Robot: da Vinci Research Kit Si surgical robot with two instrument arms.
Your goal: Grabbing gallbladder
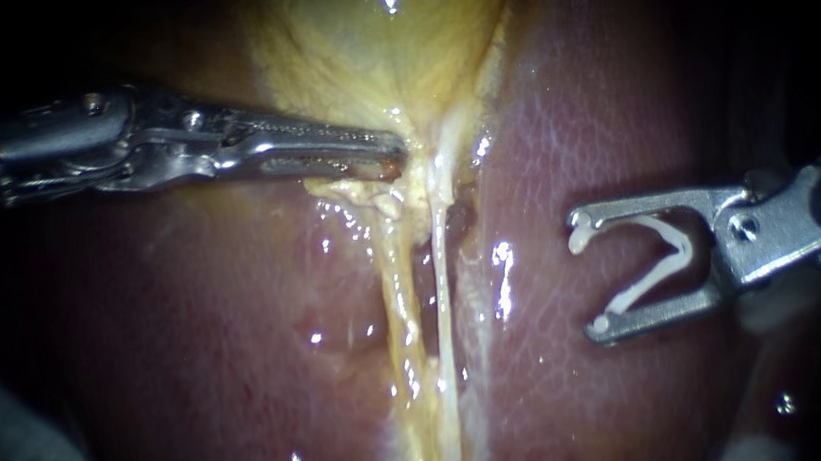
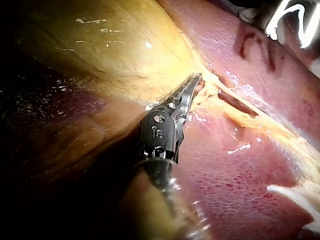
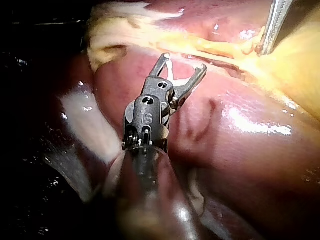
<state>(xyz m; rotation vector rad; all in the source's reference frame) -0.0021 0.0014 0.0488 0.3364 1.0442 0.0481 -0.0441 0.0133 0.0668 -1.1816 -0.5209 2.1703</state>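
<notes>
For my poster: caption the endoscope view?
Left slim steel tool grips the yellow glossy gallbladder; right forked tool holds a white clip.

Surgical bench setup, organ tissue under robot tools. Cues: wet pink-red liver (image 1: 608, 91) and yellow gallbladder (image 1: 382, 42) fill all three views, glistening under a close bright light, with darkness all round the edges. Two thin metal instruments with hinged, pinned tips reach in over the tissue. The left instrument (image 1: 395, 154) has its tip at the gallbladder's narrow end. The right instrument (image 1: 586, 279) hangs over the liver with a white clip (image 1: 669, 256) seated between its jaws, touching both. Both wrist views look down a dark shaft at the same tissue.
</notes>
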